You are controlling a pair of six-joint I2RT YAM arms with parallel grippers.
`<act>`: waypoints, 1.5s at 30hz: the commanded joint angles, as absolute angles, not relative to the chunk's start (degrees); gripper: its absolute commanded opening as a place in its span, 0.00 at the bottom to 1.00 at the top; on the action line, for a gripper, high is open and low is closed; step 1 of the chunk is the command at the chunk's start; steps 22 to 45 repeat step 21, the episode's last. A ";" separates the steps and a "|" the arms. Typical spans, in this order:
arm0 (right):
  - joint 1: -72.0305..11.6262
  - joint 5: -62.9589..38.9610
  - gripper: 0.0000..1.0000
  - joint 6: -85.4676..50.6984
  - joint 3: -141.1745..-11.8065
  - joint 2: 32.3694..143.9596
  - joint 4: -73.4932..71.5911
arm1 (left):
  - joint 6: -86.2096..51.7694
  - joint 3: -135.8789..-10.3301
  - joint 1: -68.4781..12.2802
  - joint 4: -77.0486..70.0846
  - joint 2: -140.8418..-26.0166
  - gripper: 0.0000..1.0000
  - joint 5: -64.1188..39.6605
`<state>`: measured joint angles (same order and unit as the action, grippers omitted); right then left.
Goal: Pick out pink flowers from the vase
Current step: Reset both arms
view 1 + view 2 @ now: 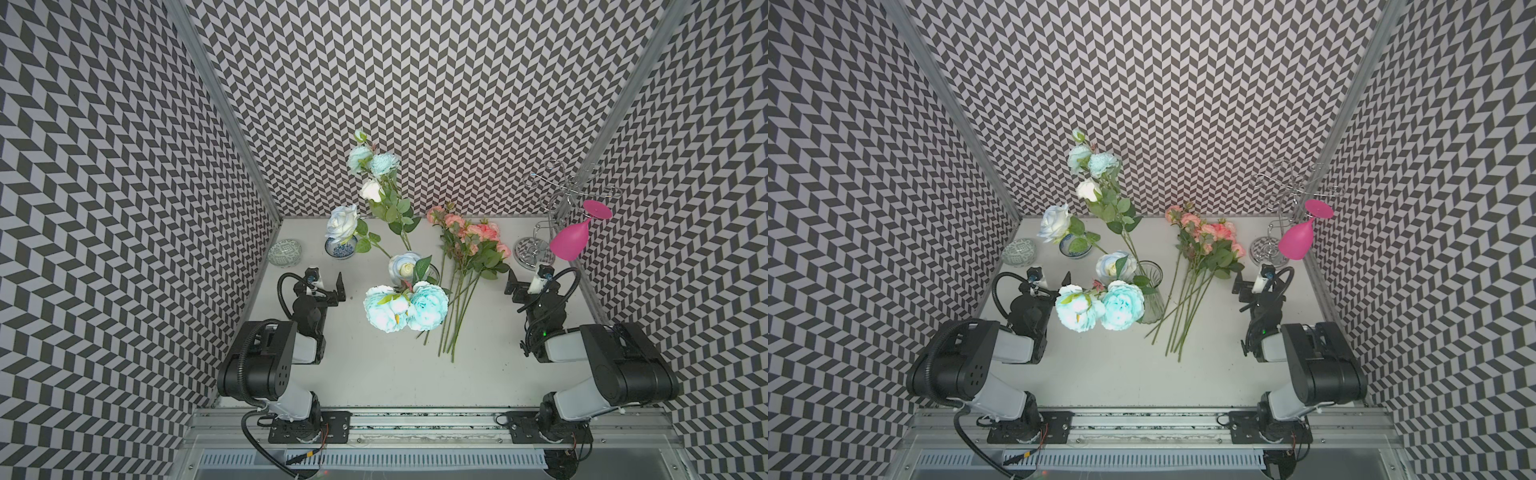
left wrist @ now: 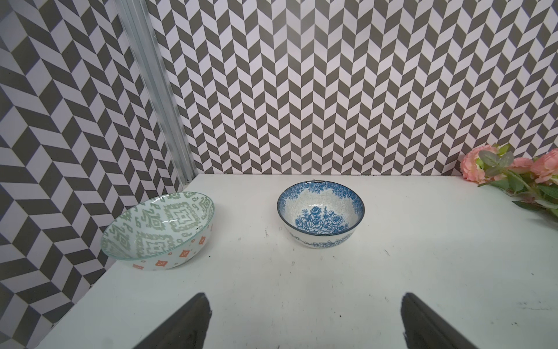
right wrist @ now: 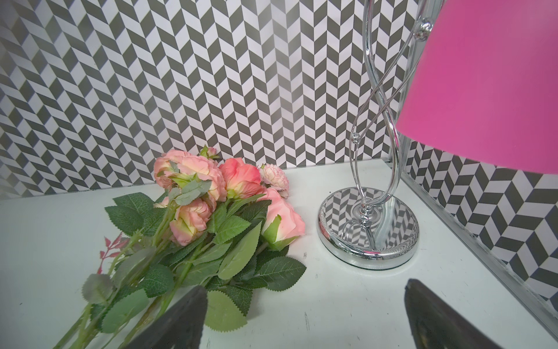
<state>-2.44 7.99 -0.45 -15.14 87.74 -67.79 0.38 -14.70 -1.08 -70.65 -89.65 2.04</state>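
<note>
While the left pincer (image 2: 303,305) and right pincer (image 3: 306,287) gaped empty either side of the vase (image 1: 1152,305), it held only blue and white blooms (image 1: 407,307); the pink flowers (image 1: 469,241) lay on the counter (image 1: 395,374) just beside it, seemingly sorted out already.

Walls (image 1: 415,104): grey-and-white chevron pattern. Table (image 1: 395,374): plain white. Pink flowers (image 1: 478,237): pink, peach and coral blooms, green leaves and stalks. Vase (image 1: 1150,296): clear ribbed glass. Other blooms (image 1: 428,306): pale blue and white. Floral bowl (image 2: 320,211): blue roses on white, dark rim. Geometric bowl (image 2: 157,232): green motifs inside, orange diamonds outside. Wine glass (image 3: 483,84): magenta. Rack (image 3: 367,209): mirror-bright chrome.
</note>
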 commanded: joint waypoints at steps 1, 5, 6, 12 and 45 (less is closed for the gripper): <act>-2.61 7.43 1.00 -0.36 -14.94 87.96 -71.04 | 0.43 -14.88 -0.96 -71.61 -89.39 0.99 2.04; -2.59 7.46 0.99 -0.44 -14.97 87.98 -71.01 | 0.57 -14.81 -0.97 -71.76 -89.34 0.99 2.02; -2.63 7.47 1.00 -0.42 -14.98 87.91 -70.99 | 0.68 -14.85 -1.21 -71.81 -89.31 0.99 2.27; -2.61 7.30 1.00 -0.32 -14.90 88.06 -71.28 | 0.53 -15.41 -0.88 -71.01 -89.71 0.99 1.67; -2.63 7.36 0.99 -0.36 -14.87 87.99 -71.28 | 0.59 -15.13 -1.19 -71.28 -89.43 0.99 2.10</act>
